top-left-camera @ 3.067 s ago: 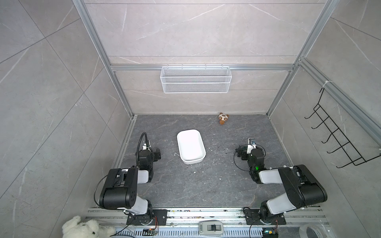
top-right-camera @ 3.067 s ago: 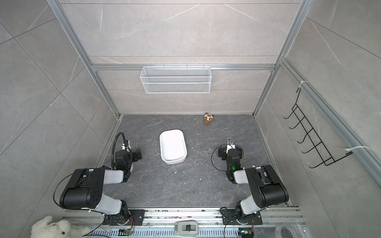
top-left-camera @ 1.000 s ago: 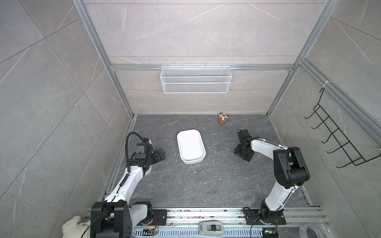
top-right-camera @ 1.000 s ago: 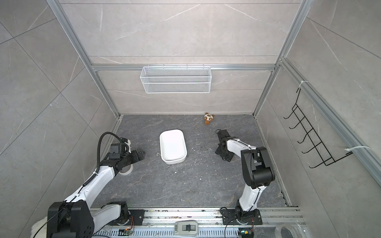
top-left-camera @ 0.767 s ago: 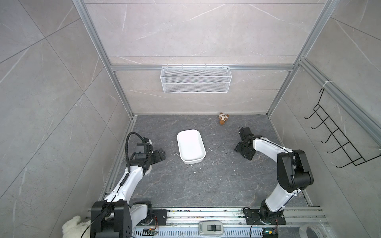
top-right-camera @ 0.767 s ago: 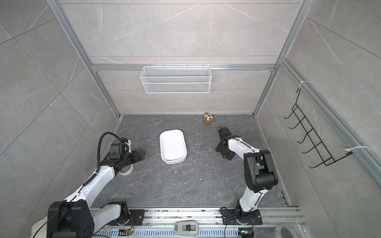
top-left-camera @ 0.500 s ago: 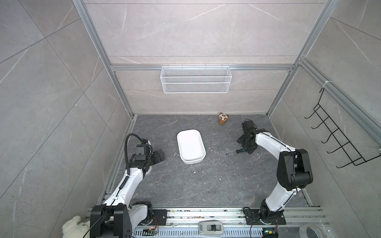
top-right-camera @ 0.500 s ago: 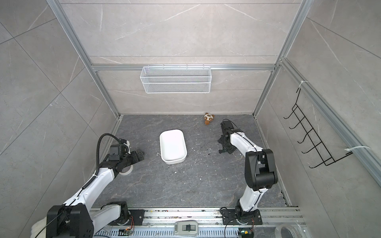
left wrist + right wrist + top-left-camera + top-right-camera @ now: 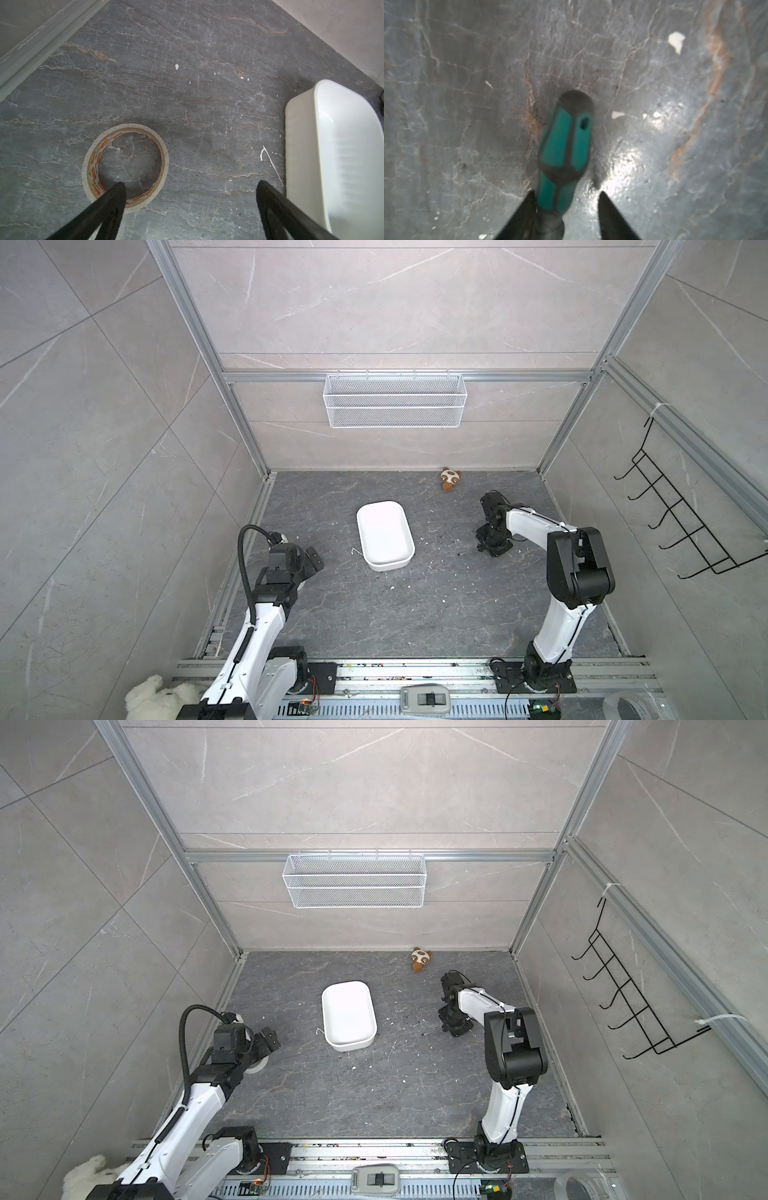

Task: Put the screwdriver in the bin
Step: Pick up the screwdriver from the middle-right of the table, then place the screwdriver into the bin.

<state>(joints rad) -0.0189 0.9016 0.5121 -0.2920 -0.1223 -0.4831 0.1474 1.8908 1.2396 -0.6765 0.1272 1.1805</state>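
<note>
Pose: left end effector [image 9: 190, 182] spread wide, angled down; right end effector [image 9: 566, 191] narrowly parted.

A dark grey veined floor [image 9: 374, 614] was seen, strewn with white flecks [image 9: 176, 66]. A white tub [image 9: 390, 566] was set near its middle. A screwdriver [image 9: 468, 551] was laid at the tub's 3 o'clock, a tape roll [image 9: 128, 126] at 8 o'clock, a plush toy [image 9: 450, 478] at 1 o'clock.

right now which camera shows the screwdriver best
The right wrist view: the screwdriver looms large, its green-and-black handle between the fingers of the right hand. Both top views show only its thin shaft beside that hand. The left wrist view misses it.
</note>
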